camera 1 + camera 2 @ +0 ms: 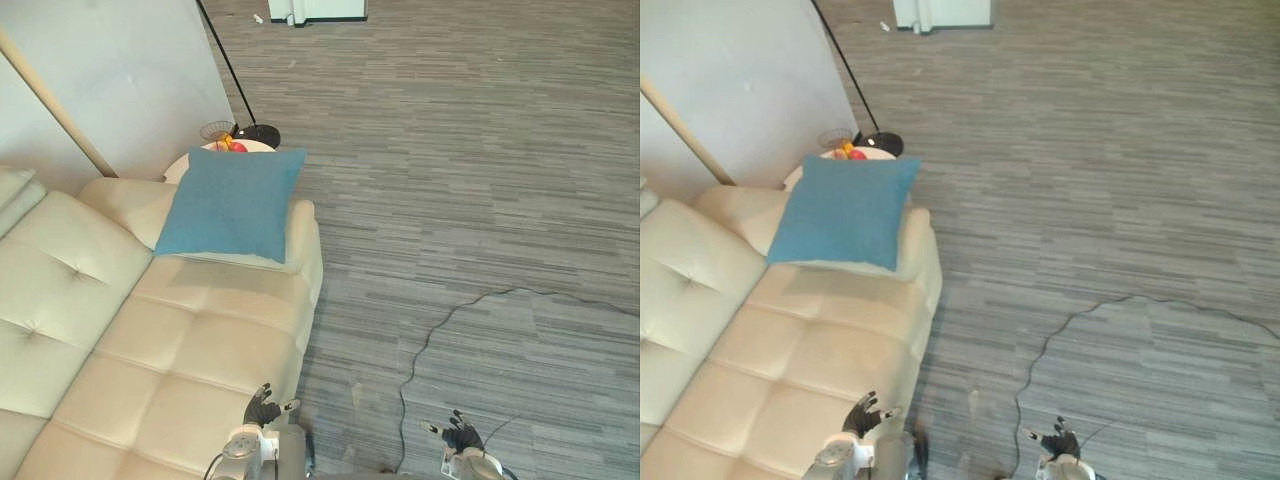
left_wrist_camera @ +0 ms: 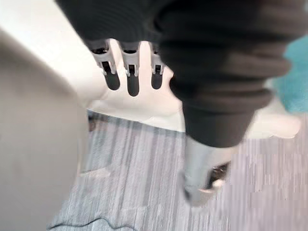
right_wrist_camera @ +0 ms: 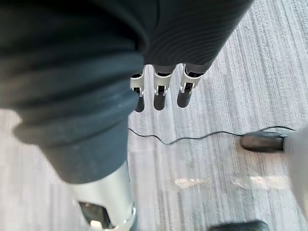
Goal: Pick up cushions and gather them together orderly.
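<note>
A blue square cushion [image 1: 232,203] leans on the far armrest of the cream leather sofa [image 1: 180,340]; its teal edge also shows in the left wrist view [image 2: 296,72]. My left hand [image 1: 262,408] hovers low over the sofa's near front corner, well short of the cushion, its fingers [image 2: 132,72] straight and holding nothing. Over the grey carpet to the sofa's right, my right hand [image 1: 462,436] hangs with its fingers [image 3: 161,91] straight and nothing in them.
Behind the cushion stands a small round side table [image 1: 185,162] with a wire bowl of fruit [image 1: 225,135]. A floor lamp's black base [image 1: 257,133] sits beside it, its pole slanting up. A pale wall panel [image 1: 120,80] rises behind the sofa. Grey carpet [image 1: 470,180] stretches to the right.
</note>
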{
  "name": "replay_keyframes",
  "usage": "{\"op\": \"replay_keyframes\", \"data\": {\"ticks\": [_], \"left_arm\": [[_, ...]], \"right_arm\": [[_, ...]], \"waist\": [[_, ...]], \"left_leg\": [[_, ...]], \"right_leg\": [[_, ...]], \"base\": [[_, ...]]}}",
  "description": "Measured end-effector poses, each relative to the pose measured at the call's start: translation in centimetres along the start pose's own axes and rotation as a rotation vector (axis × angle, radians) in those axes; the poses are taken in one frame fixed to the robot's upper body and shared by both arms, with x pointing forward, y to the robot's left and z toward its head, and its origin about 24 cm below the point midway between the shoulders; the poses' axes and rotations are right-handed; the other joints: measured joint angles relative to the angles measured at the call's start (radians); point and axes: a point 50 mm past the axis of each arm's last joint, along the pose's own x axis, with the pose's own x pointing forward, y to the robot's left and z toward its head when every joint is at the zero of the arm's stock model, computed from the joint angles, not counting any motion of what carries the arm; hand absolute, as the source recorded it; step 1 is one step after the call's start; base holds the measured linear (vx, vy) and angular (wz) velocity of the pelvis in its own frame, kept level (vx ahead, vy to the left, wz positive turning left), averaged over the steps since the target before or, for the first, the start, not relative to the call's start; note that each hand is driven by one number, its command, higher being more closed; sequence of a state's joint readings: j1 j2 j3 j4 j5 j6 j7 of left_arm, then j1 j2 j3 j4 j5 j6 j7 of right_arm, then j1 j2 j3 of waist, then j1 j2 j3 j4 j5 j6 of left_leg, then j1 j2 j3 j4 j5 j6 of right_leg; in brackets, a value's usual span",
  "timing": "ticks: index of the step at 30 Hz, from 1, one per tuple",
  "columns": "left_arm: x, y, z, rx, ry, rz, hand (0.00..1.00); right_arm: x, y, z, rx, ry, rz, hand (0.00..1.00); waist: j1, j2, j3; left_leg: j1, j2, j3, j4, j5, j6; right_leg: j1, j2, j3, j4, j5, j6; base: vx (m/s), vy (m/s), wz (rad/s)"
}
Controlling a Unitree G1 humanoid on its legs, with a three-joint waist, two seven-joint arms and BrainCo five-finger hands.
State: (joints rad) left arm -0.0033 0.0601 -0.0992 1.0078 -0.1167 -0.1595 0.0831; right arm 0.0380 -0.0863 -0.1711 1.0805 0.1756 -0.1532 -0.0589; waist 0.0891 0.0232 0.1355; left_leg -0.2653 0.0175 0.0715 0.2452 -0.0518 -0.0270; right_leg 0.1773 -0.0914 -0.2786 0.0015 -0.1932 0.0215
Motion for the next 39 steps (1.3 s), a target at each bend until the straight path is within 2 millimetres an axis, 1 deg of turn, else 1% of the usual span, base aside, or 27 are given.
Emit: {"op": "replay_keyframes", "data": {"ticks": [1, 2, 4, 5, 6, 7, 8, 9, 10, 12, 14, 16, 17, 18, 20, 23, 25, 27, 28, 29, 30, 31, 33, 36, 37, 38, 39], "left_arm": [[0.1, 0.3, 0.2, 0.006, -0.004, 0.005, 0.00], [0.2, 0.3, 0.2, 0.008, 0.000, 0.006, 0.00], [0.1, 0.3, -0.1, 0.007, 0.014, 0.006, 0.00], [0.1, 0.5, -0.4, 0.013, 0.029, 0.010, 0.00], [-0.1, 0.8, -0.7, 0.032, 0.040, 0.009, 0.00], [-0.2, 0.9, -1.0, 0.058, 0.049, 0.002, 0.00], [-0.2, 1.0, -1.1, 0.070, 0.051, 0.001, 0.00], [-0.2, 1.1, -1.0, 0.073, 0.051, 0.003, 0.00], [-0.2, 1.0, -0.9, 0.070, 0.048, 0.003, 0.00], [-0.1, 0.8, -0.7, 0.069, 0.041, -0.001, 0.00], [0.0, 0.8, -0.6, 0.064, 0.037, 0.000, 0.00], [-0.2, 1.1, -0.9, 0.063, 0.046, 0.007, 0.00], [-0.3, 1.3, -1.3, 0.060, 0.059, 0.014, 0.00], [-0.4, 0.6, -1.7, 0.039, 0.070, 0.002, 0.00], [-0.4, 0.1, -1.7, 0.014, 0.073, 0.000, 0.00], [-0.4, -0.9, -1.5, -0.012, 0.068, -0.017, 0.00], [-0.3, -1.0, -1.3, -0.023, 0.061, -0.015, 0.00], [-0.1, -0.9, -0.7, -0.034, 0.045, -0.013, 0.00], [0.0, -0.5, -0.6, -0.031, 0.037, -0.006, 0.00], [0.0, -0.3, -0.5, -0.028, 0.033, -0.002, 0.00], [-0.1, -0.4, -0.6, -0.027, 0.036, -0.004, 0.00], [-0.1, -1.0, -0.7, -0.006, 0.037, -0.031, 0.00], [-0.1, -0.3, -0.6, 0.007, 0.037, -0.017, 0.00], [-0.1, 0.5, -0.7, 0.005, 0.041, 0.003, 0.00], [-0.1, 0.6, -0.7, -0.006, 0.042, 0.010, 0.00], [-0.1, 0.4, -0.8, -0.019, 0.046, 0.009, 0.00], [-0.3, 0.3, -1.2, -0.021, 0.055, 0.006, 0.00]], "right_arm": [[-0.1, 0.3, -0.3, 0.003, 0.009, 0.005, 0.00], [-0.1, 0.1, -0.4, 0.001, 0.015, 0.002, 0.00], [0.0, 0.1, -0.2, -0.002, 0.010, 0.002, 0.00], [0.0, 0.5, 0.0, -0.005, 0.004, 0.016, 0.00], [-0.1, 1.0, -0.1, -0.010, 0.005, 0.032, 0.00], [-0.1, 1.2, -0.2, -0.020, 0.007, 0.045, 0.00], [-0.1, 1.3, -0.1, -0.019, 0.004, 0.049, 0.00], [0.0, 1.4, 0.1, -0.018, -0.003, 0.052, 0.00], [0.1, 1.5, 0.5, -0.019, -0.012, 0.054, 0.00], [0.2, 1.6, 0.6, -0.019, -0.017, 0.058, 0.00], [0.3, 1.5, 1.4, -0.024, -0.039, 0.058, 0.00], [0.3, 1.7, 1.1, -0.021, -0.033, 0.061, 0.00], [0.1, 1.5, 0.6, -0.020, -0.020, 0.058, 0.00], [0.3, 1.1, 1.0, -0.026, -0.027, 0.044, 0.00], [0.4, 0.5, 1.3, -0.035, -0.033, 0.029, 0.00], [0.3, 0.1, 0.8, -0.043, -0.019, 0.021, 0.00], [0.2, 0.3, 0.6, -0.040, -0.010, 0.029, 0.00], [0.1, 0.2, 0.1, -0.041, 0.006, 0.025, 0.00], [0.1, 0.3, -0.1, -0.039, 0.014, 0.026, 0.00], [0.1, 0.6, -0.2, -0.037, 0.019, 0.034, 0.00], [0.1, 0.5, 0.0, -0.041, 0.015, 0.032, 0.00], [0.0, -0.1, -0.4, -0.028, 0.022, 0.013, 0.00], [-0.1, -0.3, -0.5, -0.029, 0.023, 0.009, 0.00], [0.2, 0.7, 0.3, -0.022, 0.002, 0.029, 0.00], [0.2, 0.7, 0.4, -0.025, 0.000, 0.032, 0.00], [0.2, 0.7, 0.4, -0.032, 0.001, 0.034, 0.00], [0.1, 0.6, 0.1, -0.038, 0.010, 0.034, 0.00]], "waist": [[0.000, -0.023, 0.000], [0.000, -0.027, 0.001], [0.002, -0.021, 0.000], [0.001, -0.021, 0.000], [0.000, -0.025, 0.001], [0.000, -0.026, 0.001], [-0.002, -0.025, 0.001], [-0.005, -0.026, 0.002], [-0.010, -0.017, 0.007], [-0.012, -0.010, 0.010], [-0.024, 0.010, 0.020], [-0.027, 0.001, 0.019], [-0.032, -0.021, 0.016], [-0.024, 0.015, 0.012], [-0.034, 0.018, 0.014], [-0.035, 0.028, 0.005], [-0.035, 0.030, 0.006], [-0.028, 0.027, 0.013], [-0.024, 0.013, 0.020], [-0.021, 0.003, 0.024], [-0.022, 0.010, 0.021], [-0.029, 0.036, 0.009], [-0.021, 0.007, 0.000], [-0.006, -0.010, 0.000], [-0.002, -0.008, 0.004], [-0.002, -0.003, 0.013], [-0.003, 0.006, 0.014]], "left_leg": [[0.001, -0.022, 0.006, 0.011, -0.018, 0.022], [0.010, -0.040, 0.006, 0.032, -0.042, 0.040], [0.073, -0.045, 0.029, 0.028, -0.086, 0.051], [0.127, -0.048, 0.032, 0.007, -0.099, 0.057], [0.185, -0.054, 0.027, -0.023, -0.102, 0.057], [0.247, -0.059, 0.024, -0.062, -0.102, 0.057], [0.287, -0.061, 0.019, -0.090, -0.102, 0.057], [0.331, -0.060, 0.011, -0.120, -0.103, 0.055], [0.362, -0.045, -0.003, -0.128, -0.112, 0.041], [0.376, -0.021, -0.012, -0.123, -0.120, 0.028], [0.394, 0.035, -0.037, -0.117, -0.143, -0.010], [0.407, 0.061, -0.054, -0.102, -0.175, -0.055], [0.414, 0.067, -0.069, -0.066, -0.224, -0.076], [0.404, 0.111, -0.081, -0.025, -0.241, -0.078], [0.427, 0.121, -0.098, -0.014, -0.201, -0.095], [0.419, 0.139, -0.140, 0.035, -0.171, -0.111], [0.327, 0.147, -0.174, 0.202, -0.163, -0.124], [0.234, 0.172, -0.134, 0.393, -0.094, -0.150], [0.215, 0.179, -0.104, 0.451, -0.047, -0.136], [0.211, 0.187, -0.074, 0.471, -0.060, -0.116], [0.197, 0.194, -0.023, 0.463, -0.136, -0.097], [0.119, 0.123, 0.159, 0.095, -0.075, -0.054], [0.146, 0.091, 0.157, 0.020, -0.070, -0.027], [0.159, 0.058, 0.156, 0.007, -0.077, -0.013], [0.188, 0.043, 0.150, -0.018, -0.094, 0.001], [0.234, 0.037, 0.141, -0.040, -0.109, 0.004], [0.268, 0.035, 0.125, -0.052, -0.113, 0.004]], "right_leg": [[-0.001, -0.020, 0.000, 0.016, 0.006, 0.007], [-0.005, -0.042, 0.018, 0.068, 0.005, 0.008], [-0.079, -0.081, 0.081, 0.323, -0.024, 0.057], [-0.144, -0.097, 0.122, 0.534, -0.018, 0.129], [-0.191, -0.107, 0.128, 0.698, -0.019, 0.166], [-0.222, -0.120, 0.110, 0.804, -0.029, 0.158], [-0.238, -0.129, 0.078, 0.840, -0.043, 0.140], [-0.257, -0.139, 0.030, 0.831, -0.067, 0.103], [-0.278, -0.139, -0.037, 0.747, -0.094, 0.079], [-0.301, -0.130, -0.074, 0.648, -0.101, 0.072], [-0.336, -0.083, -0.068, 0.435, -0.060, 0.065], [-0.349, -0.050, 0.002, 0.218, 0.087, 0.062], [-0.346, -0.043, 0.052, 0.155, 0.236, 0.042], [-0.331, -0.008, 0.048, 0.180, 0.234, 0.020], [-0.313, -0.004, 0.039, 0.229, 0.165, 0.004], [-0.271, 0.004, 0.005, 0.237, 0.120, -0.003], [-0.231, 0.016, -0.039, 0.202, 0.103, -0.009], [-0.156, 0.035, -0.080, 0.142, 0.107, -0.020], [-0.118, 0.032, -0.093, 0.113, 0.109, -0.026], [-0.095, 0.028, -0.099, 0.098, 0.107, -0.031], [-0.077, 0.023, -0.112, 0.081, 0.106, -0.035], [-0.071, 0.014, -0.186, 0.052, 0.100, -0.003], [-0.071, 0.004, -0.186, 0.042, 0.098, 0.018], [-0.070, -0.022, -0.178, 0.058, 0.087, 0.037], [-0.072, -0.048, -0.172, 0.125, 0.058, 0.063], [-0.087, -0.080, -0.154, 0.246, 0.033, 0.096], [-0.124, -0.112, -0.133, 0.408, 0.024, 0.109]], "base": [[0.44, 0.106, 0.15], [0.43, 0.150, 0.08], [0.46, 0.215, -0.06], [0.44, 0.167, -0.05], [0.46, 0.104, 0.05], [0.47, 0.075, 0.14], [0.45, 0.031, 0.15], [0.47, -0.019, 0.29], [0.44, -0.038, 0.27], [0.29, -0.076, 0.22], [0.32, -0.187, 0.29], [0.36, -0.290, 0.32], [0.44, -0.367, 0.15], [0.34, -0.299, 0.15], [0.25, -0.266, 0.16], [0.20, -0.235, 0.39], [0.12, -0.177, 0.59], [0.13, -0.200, 0.57], [0.12, -0.136, 0.35], [0.09, -0.084, 0.30], [0.18, 0.032, 0.91], [0.21, 0.107, 1.09], [0.18, 0.108, 0.65], [0.12, 0.100, 0.05], [0.08, 0.081, 0.07], [0.07, 0.095, 0.26], [0.04, 0.061, 0.47]]}}
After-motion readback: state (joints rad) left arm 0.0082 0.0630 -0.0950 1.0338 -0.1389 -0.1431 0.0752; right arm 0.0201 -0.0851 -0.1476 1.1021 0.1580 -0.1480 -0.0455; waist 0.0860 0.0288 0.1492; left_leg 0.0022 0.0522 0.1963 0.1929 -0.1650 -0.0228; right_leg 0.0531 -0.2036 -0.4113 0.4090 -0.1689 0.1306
